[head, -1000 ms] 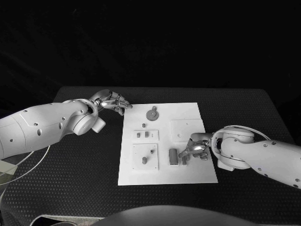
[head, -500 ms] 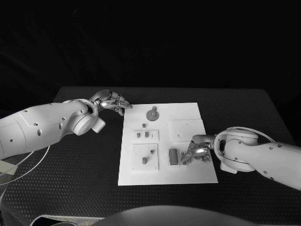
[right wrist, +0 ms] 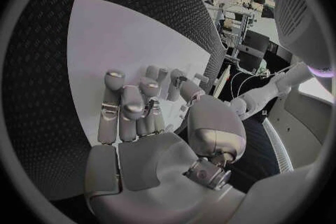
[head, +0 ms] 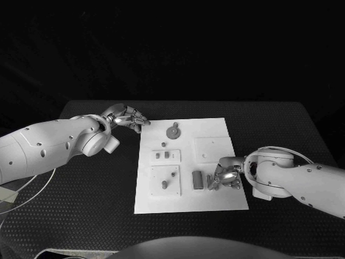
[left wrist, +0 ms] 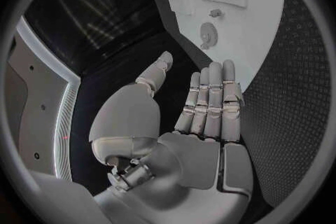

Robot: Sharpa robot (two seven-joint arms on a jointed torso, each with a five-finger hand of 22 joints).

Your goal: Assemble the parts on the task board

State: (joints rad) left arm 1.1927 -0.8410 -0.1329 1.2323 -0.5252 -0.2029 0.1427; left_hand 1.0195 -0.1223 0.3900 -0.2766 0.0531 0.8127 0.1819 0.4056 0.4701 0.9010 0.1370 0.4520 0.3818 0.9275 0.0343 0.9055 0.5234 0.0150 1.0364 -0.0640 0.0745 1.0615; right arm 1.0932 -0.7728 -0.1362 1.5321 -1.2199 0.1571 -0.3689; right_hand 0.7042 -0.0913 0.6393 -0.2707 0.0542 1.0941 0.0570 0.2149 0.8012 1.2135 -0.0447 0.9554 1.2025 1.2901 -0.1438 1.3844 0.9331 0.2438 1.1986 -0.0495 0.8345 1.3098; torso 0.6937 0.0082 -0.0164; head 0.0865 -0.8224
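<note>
Over the last second the right robot hand (head: pixel 225 177) had slid a little toward the near edge of the task board (head: pixel 211 200) and slightly away from the slim upright part (head: pixel 198 179), while the left robot hand (head: pixel 128 117) had stayed where it was off the board's far left corner.

The task board lay flat in the middle of the black desk (head: pixel 281 124). The right robot hand rested over the board's right near portion, its fingers (right wrist: pixel 122 109) bent downward toward the white surface; a small dark piece (head: pixel 212 182) sat just beside its fingertips, but I could not tell whether the hand pinched it or merely touched it. The slim upright part stood just left of that hand.

The left robot hand hovered above the desk just beside the board's far left corner, holding nothing, with its fingers (left wrist: pixel 213 101) stretched out side by side and the thumb set apart.

On the board, a round disc part (head: pixel 173 130) lay near the far edge, with a small peg (head: pixel 165 144) nearer than it. Two raised square plates followed down the left side: the farther plate (head: pixel 167 155) bore two small pieces, and the nearer plate (head: pixel 165 181) carried a short dark part. A bare square plate (head: pixel 214 147) sat on the right.
</note>
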